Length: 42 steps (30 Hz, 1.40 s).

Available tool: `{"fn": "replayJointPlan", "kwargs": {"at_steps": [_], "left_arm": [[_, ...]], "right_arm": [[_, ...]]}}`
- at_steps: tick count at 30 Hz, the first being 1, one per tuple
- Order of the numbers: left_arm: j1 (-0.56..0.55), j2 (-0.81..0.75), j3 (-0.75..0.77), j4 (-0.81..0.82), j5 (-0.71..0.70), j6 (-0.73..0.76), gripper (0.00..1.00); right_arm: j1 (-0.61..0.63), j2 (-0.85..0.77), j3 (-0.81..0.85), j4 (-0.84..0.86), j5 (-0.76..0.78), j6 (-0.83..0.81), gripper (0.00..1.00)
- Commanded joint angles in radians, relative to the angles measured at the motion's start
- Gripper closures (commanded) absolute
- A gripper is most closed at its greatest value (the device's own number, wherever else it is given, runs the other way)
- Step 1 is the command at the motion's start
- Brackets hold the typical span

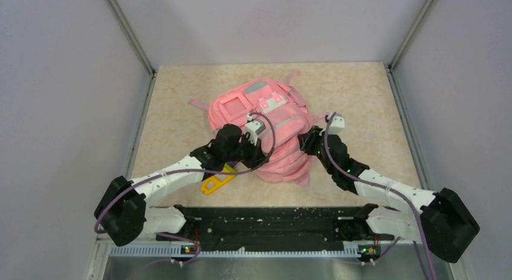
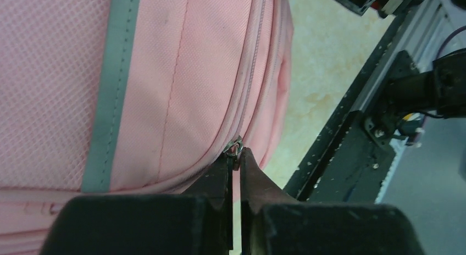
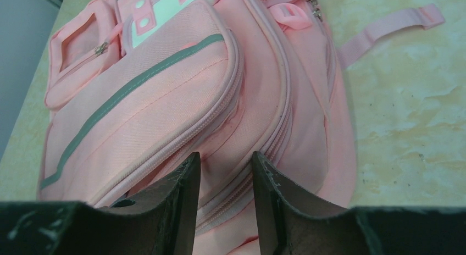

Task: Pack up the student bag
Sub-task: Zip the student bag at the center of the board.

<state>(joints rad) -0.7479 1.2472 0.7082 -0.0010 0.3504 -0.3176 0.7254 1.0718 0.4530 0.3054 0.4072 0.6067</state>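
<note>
Table point(image 1: 362, 93): pale marbled top, walled on three sides. Bag point(image 1: 278, 111): pink backpack, lying flat at mid-table with its front pockets up, grey strips and pink buckles on a white panel showing, its lower end toward the arms. Rail point(image 1: 272, 225): black, along the near edge, carrying both bases. Left arm point(image 1: 169, 177): reached in over the bag's near left corner. Right arm point(image 1: 386, 189): reached in at the bag's right side. Right gripper point(image 3: 226, 156): fingers apart, set over a zipped seam below the front pocket, with pink fabric showing between them; contact with the fabric could not be told. Left gripper point(image 2: 237, 156): fingers brought together at the bag's side seam, pinched on the zip pull. Strap point(image 3: 384, 29): pink, loose, lying on the table beside the bag's far end. Yellow item point(image 1: 217, 180): flat, on the table just beside the bag's near left corner, partly hidden under the left arm; its kind could not be told. Zip pull point(image 2: 235, 148): small, metal, at the end of the side zip, held at the left fingertips.
</note>
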Motion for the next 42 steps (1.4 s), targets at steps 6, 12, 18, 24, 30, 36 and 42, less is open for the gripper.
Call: {"fn": "replayJointPlan", "kwargs": {"at_steps": [6, 12, 18, 24, 30, 36, 42], "left_arm": [[-0.094, 0.174, 0.032, 0.381, 0.044, -0.398, 1.00], [-0.093, 0.078, 0.037, 0.196, -0.062, -0.350, 0.61], [-0.078, -0.085, -0.009, -0.065, -0.242, -0.336, 0.36], [-0.032, -0.241, -0.093, -0.074, -0.302, -0.384, 0.29], [0.018, -0.288, -0.133, 0.053, -0.365, -0.475, 0.28], [0.043, -0.243, -0.137, 0.111, -0.427, -0.497, 0.28], [0.092, -0.186, -0.150, 0.118, -0.462, -0.502, 0.28]], "right_arm": [[0.076, 0.027, -0.019, -0.022, 0.018, 0.048, 0.59], [0.076, -0.100, -0.011, -0.164, 0.041, -0.048, 0.39], [0.091, -0.214, -0.010, -0.240, -0.085, -0.163, 0.29], [0.237, -0.248, 0.013, -0.209, -0.070, -0.242, 0.28], [0.357, -0.099, 0.093, -0.171, 0.036, -0.248, 0.34], [0.455, 0.081, 0.198, -0.187, 0.194, -0.222, 0.39], [0.475, 0.194, 0.261, -0.243, 0.305, -0.163, 0.49]]}}
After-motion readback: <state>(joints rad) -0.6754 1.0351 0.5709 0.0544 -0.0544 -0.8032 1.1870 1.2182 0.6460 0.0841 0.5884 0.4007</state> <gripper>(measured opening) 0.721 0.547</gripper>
